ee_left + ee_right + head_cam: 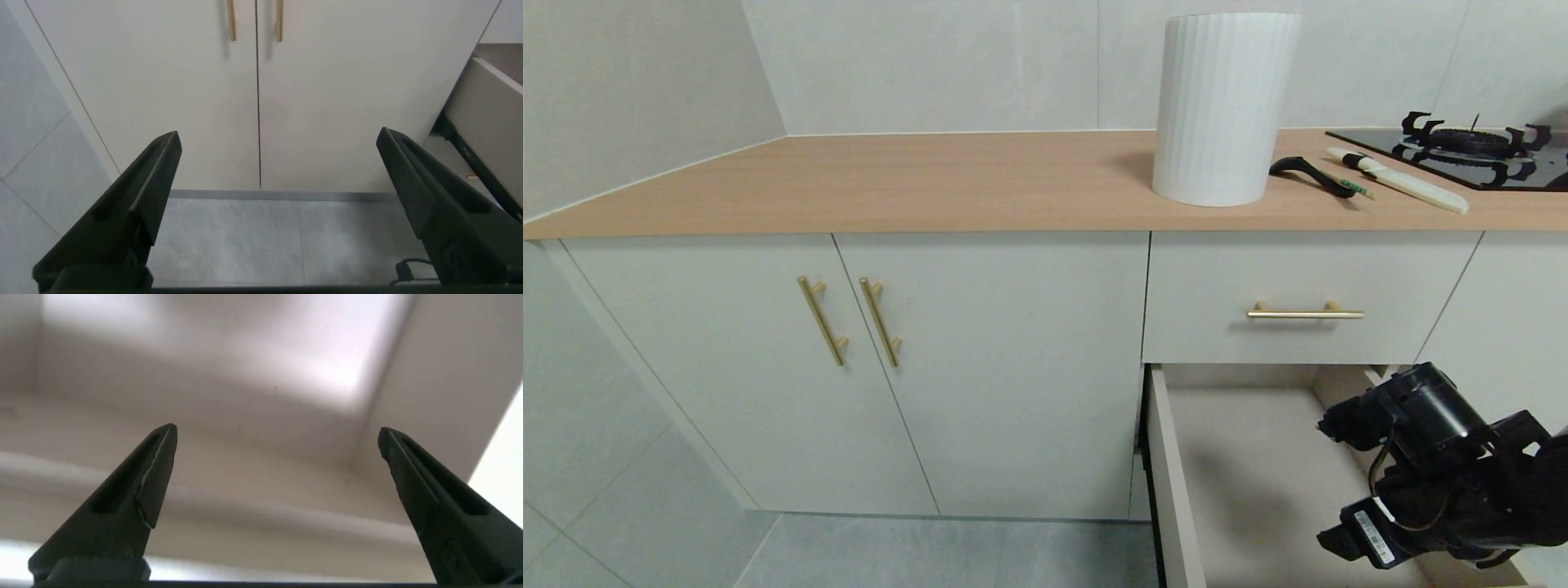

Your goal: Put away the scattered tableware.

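Observation:
On the wooden counter (931, 175) lie a black-handled utensil (1311, 174), a thin green-tipped stick (1349, 185) and a white knife with a black band (1401, 181), all just right of a tall white ribbed canister (1221, 106). Below them the lower drawer (1172, 474) is pulled out and nothing shows inside it. My right arm (1429, 465) hangs over the drawer's right side. The right gripper (278, 431) is open with nothing between its fingers, facing a pale inner corner. My left gripper (278, 139) is open too, low down and facing the cabinet doors (261, 90).
A black gas hob (1470, 147) sits at the counter's far right. A shut drawer with a gold handle (1305, 312) is above the open one. Two cabinet doors with gold handles (849, 318) are to the left. Grey floor tiles (245, 245) lie below.

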### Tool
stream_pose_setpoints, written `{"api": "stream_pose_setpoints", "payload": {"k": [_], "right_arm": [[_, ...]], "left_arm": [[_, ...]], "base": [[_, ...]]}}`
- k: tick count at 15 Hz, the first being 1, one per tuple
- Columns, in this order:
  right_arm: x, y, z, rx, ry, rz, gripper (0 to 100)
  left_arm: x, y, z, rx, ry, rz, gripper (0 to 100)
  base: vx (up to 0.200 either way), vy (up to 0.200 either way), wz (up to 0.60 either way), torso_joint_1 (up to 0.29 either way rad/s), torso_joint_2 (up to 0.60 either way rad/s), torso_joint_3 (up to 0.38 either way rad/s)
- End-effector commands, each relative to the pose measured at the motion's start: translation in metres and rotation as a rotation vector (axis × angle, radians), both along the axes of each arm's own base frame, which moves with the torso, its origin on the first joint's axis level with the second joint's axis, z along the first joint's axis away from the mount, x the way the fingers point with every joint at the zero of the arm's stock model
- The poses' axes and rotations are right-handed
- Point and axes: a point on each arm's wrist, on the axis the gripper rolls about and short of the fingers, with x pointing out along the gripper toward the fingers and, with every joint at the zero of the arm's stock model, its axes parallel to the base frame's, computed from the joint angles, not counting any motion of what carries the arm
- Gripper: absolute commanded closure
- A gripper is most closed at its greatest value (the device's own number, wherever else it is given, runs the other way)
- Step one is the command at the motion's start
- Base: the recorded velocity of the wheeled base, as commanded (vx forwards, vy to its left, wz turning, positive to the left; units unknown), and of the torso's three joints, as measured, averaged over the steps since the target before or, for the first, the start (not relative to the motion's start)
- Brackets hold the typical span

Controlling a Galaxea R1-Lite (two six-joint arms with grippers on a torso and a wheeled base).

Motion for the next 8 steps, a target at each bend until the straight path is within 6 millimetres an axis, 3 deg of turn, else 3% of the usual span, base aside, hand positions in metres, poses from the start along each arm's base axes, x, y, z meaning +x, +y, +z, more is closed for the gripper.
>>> {"api": "stream_pose_setpoints", "payload": {"k": [1,8], "right_arm": [[-0.001,0.000,0.002,0.002,-0.005,0.000,0],[-0.022,-0.003,-0.002,-0.123,0.190,0.116,0]], "left_arm": [[0.000,0.000,0.000,-0.001,0.000,0.000,0],[0.000,0.000,0.000,-0.001,0.000,0.000,0]], "base": [[0.000,0.000,0.00,0.000,0.00,0.000],[0.000,0.000,0.00,0.000,0.00,0.000]]}}
